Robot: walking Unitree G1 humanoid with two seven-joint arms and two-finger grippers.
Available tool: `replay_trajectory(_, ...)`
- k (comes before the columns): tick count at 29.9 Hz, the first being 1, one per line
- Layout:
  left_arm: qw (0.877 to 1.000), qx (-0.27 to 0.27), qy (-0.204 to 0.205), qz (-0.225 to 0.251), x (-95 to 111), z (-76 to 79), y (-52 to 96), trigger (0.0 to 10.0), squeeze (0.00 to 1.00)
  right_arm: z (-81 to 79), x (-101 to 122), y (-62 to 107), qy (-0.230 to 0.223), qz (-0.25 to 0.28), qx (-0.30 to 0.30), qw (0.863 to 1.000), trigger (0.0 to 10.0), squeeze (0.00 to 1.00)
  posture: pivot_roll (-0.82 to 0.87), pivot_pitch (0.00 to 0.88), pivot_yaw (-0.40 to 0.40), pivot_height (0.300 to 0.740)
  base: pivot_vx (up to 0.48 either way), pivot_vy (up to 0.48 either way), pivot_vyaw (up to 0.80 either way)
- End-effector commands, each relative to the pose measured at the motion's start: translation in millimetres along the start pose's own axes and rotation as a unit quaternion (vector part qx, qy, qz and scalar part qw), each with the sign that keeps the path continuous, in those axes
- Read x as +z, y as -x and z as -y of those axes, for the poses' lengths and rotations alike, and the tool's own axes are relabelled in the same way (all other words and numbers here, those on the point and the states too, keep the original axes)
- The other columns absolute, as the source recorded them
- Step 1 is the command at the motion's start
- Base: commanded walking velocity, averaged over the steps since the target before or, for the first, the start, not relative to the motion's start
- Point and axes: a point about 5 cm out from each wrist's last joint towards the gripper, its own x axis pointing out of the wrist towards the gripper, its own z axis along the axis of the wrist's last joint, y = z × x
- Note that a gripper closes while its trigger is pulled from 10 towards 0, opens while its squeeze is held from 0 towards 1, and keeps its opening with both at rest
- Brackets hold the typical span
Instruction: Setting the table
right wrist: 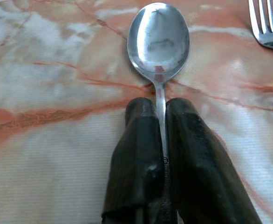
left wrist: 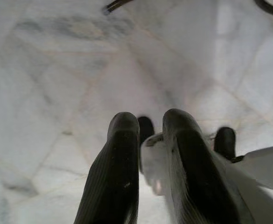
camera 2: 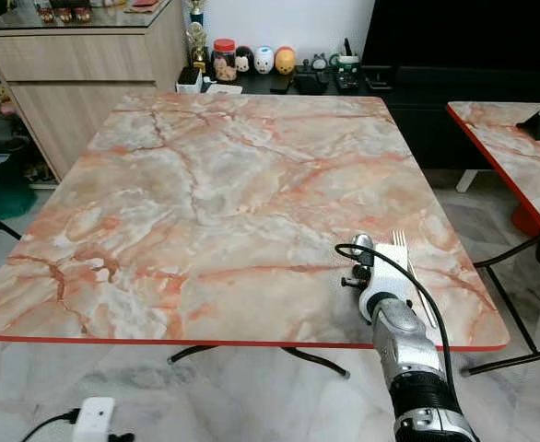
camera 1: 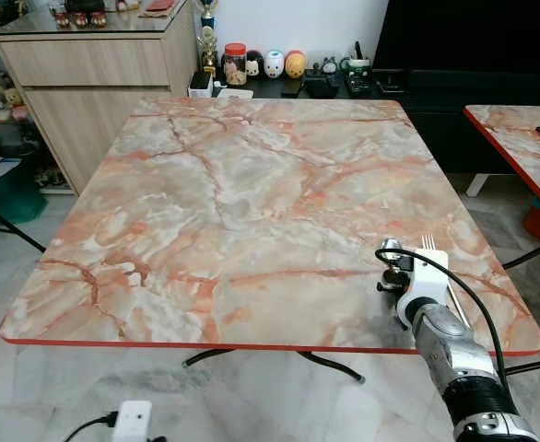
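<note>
My right gripper (right wrist: 159,105) is shut on the handle of a silver spoon (right wrist: 158,37). The spoon's bowl points away from me, just over the marble-patterned table (camera 1: 252,184) near its front right corner. A silver fork (right wrist: 268,25) lies on the table right beside the spoon; its tines (camera 1: 428,243) show past the white wrist mount. The left gripper (left wrist: 150,123) hangs over the pale tiled floor. Its fingers stand a narrow gap apart with nothing between them.
A second table (camera 1: 528,147) of the same pattern stands to the right across a narrow gap. Behind are a wooden cabinet (camera 1: 86,74) and a black console with jars and figurines (camera 1: 279,64). My left gripper's white wrist mount hangs over the floor below the front edge.
</note>
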Motion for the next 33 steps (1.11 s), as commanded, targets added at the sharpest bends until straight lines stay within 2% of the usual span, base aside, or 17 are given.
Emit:
replay_trajectory(1, 1.000, -0.001, -0.004, -0.003, 0, 5.0, -1.3, 10.0, 0.00, -1.3, -13, 1.5, 0.002, -0.025, 0.001, 1.000, 0.0, 0.00, 0.04, 0.000, -0.015, 0.740, 0.000, 0.000, 0.00)
replay_trajectory(7, 1.000, -0.005, -0.007, -0.004, 0, 10.0, -2.1, 10.0, 0.00, -6.4, -8, 1.5, 0.008, -0.002, 0.009, 1.000, 0.0, 0.00, 0.04, 0.000, -0.014, 0.740, 0.000, 0.000, 0.00)
replay_trajectory(11, 1.000, 0.009, -0.005, -0.003, 2, -12.3, 1.9, 10.0, 0.00, -7.5, 9, 2.6, 0.020, 0.058, 0.005, 0.998, 0.0, 0.00, 0.03, 0.000, -0.014, 0.740, 0.000, 0.000, 0.00)
replay_trajectory(12, 1.000, 0.015, -0.005, -0.003, 2, -20.4, 3.6, 10.0, 0.00, -12.2, 18, 4.3, 0.028, 0.094, 0.022, 0.995, 3.3, 0.00, 0.03, 0.000, -0.015, 0.740, 0.000, 0.000, 0.00)
replay_trajectory(13, 1.000, 0.024, -0.005, -0.003, 2, -32.8, 6.9, 10.0, 0.00, -21.4, 35, 9.9, 0.038, 0.162, 0.047, 0.985, 10.0, 0.00, 0.03, 0.000, -0.015, 0.740, 0.000, 0.000, 0.00)
replay_trajectory(16, 1.000, 0.030, -0.007, -0.004, 2, -38.5, 8.7, 10.0, 0.00, -24.9, 46, 16.0, 0.029, 0.209, 0.050, 0.976, 10.0, 0.00, 0.03, 0.000, -0.018, 0.740, 0.000, 0.000, 0.00)
replay_trajectory(18, 0.999, 0.031, -0.013, -0.006, -1, -35.5, 8.5, 10.0, 0.00, -23.1, 53, 22.9, 0.055, 0.250, 0.025, 0.966, 10.0, 0.00, 0.03, 0.000, -0.022, 0.740, 0.000, 0.000, 0.00)
replay_trajectory(20, 1.000, 0.025, -0.011, -0.006, -4, -25.2, 6.5, 10.0, 0.00, -25.2, 58, 30.0, 0.064, 0.282, 0.031, 0.957, 10.0, 0.00, 0.03, 0.000, -0.021, 0.740, 0.000, 0.000, 0.00)
replay_trajectory(21, 1.000, 0.018, -0.010, -0.007, -6, -14.1, 4.4, 10.0, 0.00, -27.3, 62, 38.1, 0.087, 0.315, 0.033, 0.944, 10.0, 0.00, 0.03, 0.000, -0.019, 0.740, 0.000, 0.000, 0.00)
replay_trajectory(22, 1.000, 0.018, -0.010, -0.007, -6, -14.1, 4.4, 10.0, 0.00, -27.3, 62, 38.1, 0.087, 0.315, 0.033, 0.944, 10.0, 0.00, 0.03, 0.000, -0.019, 0.740, 0.000, 0.000, 0.00)
replay_trajectory(23, 1.000, 0.013, -0.010, -0.008, -7, -6.6, 3.0, 10.0, 0.00, -27.8, 65, 44.7, 0.111, 0.342, 0.023, 0.933, 10.0, 0.00, 0.02, 0.000, -0.016, 0.740, 0.000, 0.000, 0.00)
replay_trajectory(26, 1.000, 0.008, -0.015, -0.011, -9, 3.3, 1.4, 10.0, 0.00, -31.1, 68, 57.3, 0.095, 0.382, 0.025, 0.919, 10.0, 0.00, 0.01, 0.000, -0.017, 0.740, 0.000, 0.000, 0.00)
replay_trajectory(28, 1.000, 0.007, -0.016, -0.012, -10, 6.3, 1.2, 10.0, 0.00, -31.4, 66, 60.3, 0.101, 0.387, 0.023, 0.916, 10.0, 0.00, 0.02, 0.000, -0.017, 0.740, 0.000, 0.000, 0.00)
replay_trajectory(31, 1.000, 0.020, -0.005, -0.012, -10, -2.8, 2.6, 10.0, 0.00, -31.7, 61, 64.1, 0.089, 0.393, 0.015, 0.915, 10.0, 0.00, 0.02, 0.000, -0.024, 0.740, 0.000, 0.000, 0.00)
replay_trajectory(32, 0.999, 0.034, -0.003, -0.014, -7, -26.3, 7.1, 10.0, 0.00, -31.2, 56, 64.9, 0.090, 0.389, 0.007, 0.917, 10.0, 0.00, 0.03, 0.000, -0.026, 0.740, 0.000, 0.000, 0.00)
replay_trajectory(33, 0.999, 0.041, -0.002, -0.014, -5, -36.9, 9.5, 10.0, 0.00, -31.5, 54, 65.2, 0.088, 0.387, 0.006, 0.918, 10.0, 0.00, 0.03, 0.000, -0.029, 0.740, 0.000, 0.000, 0.00)
